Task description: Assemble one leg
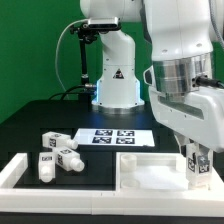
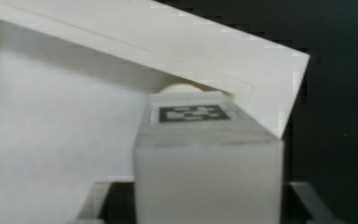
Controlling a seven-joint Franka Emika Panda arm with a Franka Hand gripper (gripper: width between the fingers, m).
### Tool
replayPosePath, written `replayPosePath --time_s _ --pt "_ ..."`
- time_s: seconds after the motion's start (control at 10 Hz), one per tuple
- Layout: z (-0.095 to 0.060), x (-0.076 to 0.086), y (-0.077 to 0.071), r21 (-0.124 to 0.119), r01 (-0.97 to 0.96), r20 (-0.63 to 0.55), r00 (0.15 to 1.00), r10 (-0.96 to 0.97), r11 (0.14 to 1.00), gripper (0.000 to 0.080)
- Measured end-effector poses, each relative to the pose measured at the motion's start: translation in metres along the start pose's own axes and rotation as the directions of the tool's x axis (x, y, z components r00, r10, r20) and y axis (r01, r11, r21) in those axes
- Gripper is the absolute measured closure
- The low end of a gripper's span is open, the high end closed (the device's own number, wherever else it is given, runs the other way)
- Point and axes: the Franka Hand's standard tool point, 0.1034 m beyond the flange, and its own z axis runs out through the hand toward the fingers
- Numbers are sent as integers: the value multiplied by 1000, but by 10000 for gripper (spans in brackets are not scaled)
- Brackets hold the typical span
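Note:
My gripper [image 1: 196, 150] is at the exterior view's right, low over the right end of the wide flat white panel [image 1: 150, 172]. It is shut on a white square leg [image 1: 201, 168] and holds it upright. In the wrist view the leg [image 2: 202, 165] fills the space between my gripper's jaws [image 2: 204, 206]. Its tagged end sits at the panel's raised corner [image 2: 247, 62]. Whether the leg's end touches the panel is hidden. Three more legs [image 1: 57, 156] lie loose at the exterior view's left.
The marker board [image 1: 115, 137] lies on the black table behind the panel. A white rim [image 1: 18, 172] borders the front left. The robot's white base [image 1: 116, 85] stands at the back centre.

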Motion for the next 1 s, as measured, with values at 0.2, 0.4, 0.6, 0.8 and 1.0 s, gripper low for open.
replayPosePath --time_s 0.2,0.4,0.6,0.8,1.0 --pt "2 -5 0 -22 235 -25 972 -235 972 340" --pt "1 -16 -4 -47 570 -39 819 -572 820 163" --pt "-2 -22 -1 -52 676 -49 733 -678 735 152" --pt "-2 -18 -1 -81 825 -45 557 -829 559 151" --pt "-4 -10 -2 -129 974 -21 186 -982 187 151"
